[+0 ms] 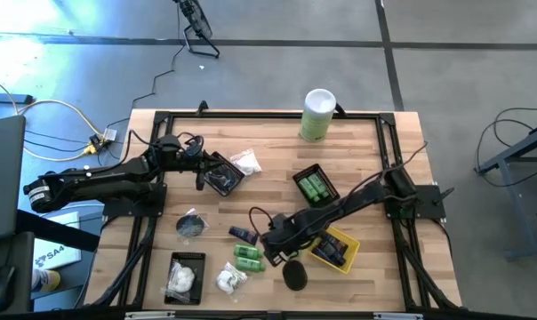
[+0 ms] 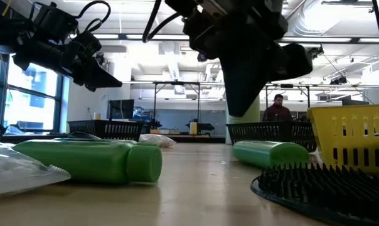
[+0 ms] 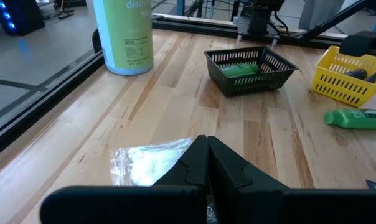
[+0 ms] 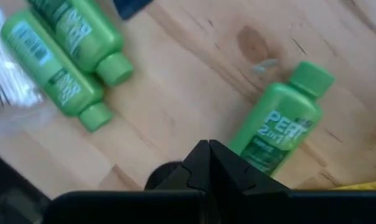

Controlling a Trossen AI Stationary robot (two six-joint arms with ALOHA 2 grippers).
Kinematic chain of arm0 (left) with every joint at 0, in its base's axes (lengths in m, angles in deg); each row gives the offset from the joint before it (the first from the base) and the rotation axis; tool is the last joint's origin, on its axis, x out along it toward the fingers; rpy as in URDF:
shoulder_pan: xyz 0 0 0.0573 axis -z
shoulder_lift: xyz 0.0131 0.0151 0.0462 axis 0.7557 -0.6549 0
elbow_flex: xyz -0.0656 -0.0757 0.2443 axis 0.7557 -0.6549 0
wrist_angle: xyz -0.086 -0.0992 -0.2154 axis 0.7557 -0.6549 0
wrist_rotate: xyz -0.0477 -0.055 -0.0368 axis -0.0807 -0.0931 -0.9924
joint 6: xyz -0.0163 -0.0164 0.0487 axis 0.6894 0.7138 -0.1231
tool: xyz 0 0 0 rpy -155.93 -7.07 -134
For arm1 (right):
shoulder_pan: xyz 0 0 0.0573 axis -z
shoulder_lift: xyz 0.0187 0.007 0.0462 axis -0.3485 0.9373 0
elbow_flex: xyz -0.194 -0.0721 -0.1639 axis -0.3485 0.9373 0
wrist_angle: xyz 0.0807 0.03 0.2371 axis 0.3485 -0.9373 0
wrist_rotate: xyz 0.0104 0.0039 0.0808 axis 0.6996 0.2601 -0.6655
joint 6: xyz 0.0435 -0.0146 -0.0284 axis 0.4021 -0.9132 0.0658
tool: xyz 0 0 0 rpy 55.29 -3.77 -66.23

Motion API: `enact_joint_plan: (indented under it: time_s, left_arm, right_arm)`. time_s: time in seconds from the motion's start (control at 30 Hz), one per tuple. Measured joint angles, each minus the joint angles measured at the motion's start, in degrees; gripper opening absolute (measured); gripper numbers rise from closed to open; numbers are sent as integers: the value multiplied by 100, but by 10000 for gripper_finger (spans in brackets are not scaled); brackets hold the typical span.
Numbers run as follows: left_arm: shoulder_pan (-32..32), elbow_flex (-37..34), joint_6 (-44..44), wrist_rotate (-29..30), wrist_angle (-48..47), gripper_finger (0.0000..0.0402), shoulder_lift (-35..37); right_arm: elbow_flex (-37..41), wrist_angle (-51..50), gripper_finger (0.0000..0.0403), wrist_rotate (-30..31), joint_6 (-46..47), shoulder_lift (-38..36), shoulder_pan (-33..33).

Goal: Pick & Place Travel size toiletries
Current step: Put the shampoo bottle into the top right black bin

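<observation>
Looking down, the right gripper (image 1: 276,242) hangs with fingers together over loose green bottles (image 1: 247,258); its wrist view reads their labels. The left gripper (image 1: 217,172), also closed and empty, hovers just short of a white packet (image 3: 152,163). The black basket (image 3: 251,70) holds green bottles, and the yellow basket's (image 1: 332,249) contents are indistinct.

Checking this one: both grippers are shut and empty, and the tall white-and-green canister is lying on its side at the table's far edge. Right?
Not quite. The canister stands upright, as the left wrist view shows. The rest holds: left gripper and right gripper are shut and empty.
</observation>
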Motion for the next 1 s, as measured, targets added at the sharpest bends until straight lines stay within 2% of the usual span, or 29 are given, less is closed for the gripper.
enact_joint_plan:
  time_s: [0.07,0.27,0.73,0.87,1.0]
  left_arm:
    - [0,0,0,0,-3,0,0]
    - [-2,0,2,0,-5,0,0]
    - [0,0,2,0,-35,0,0]
    - [-2,0,2,0,-37,0,0]
    - [-1,0,2,0,-60,0,0]
  right_arm:
    - [-1,5,2,-191,-309,0,61]
    - [11,14,20,-145,-391,57,209]
    - [11,-170,208,285,-208,55,242]
    - [11,-483,243,201,34,73,242]
    - [25,-588,255,150,45,96,242]
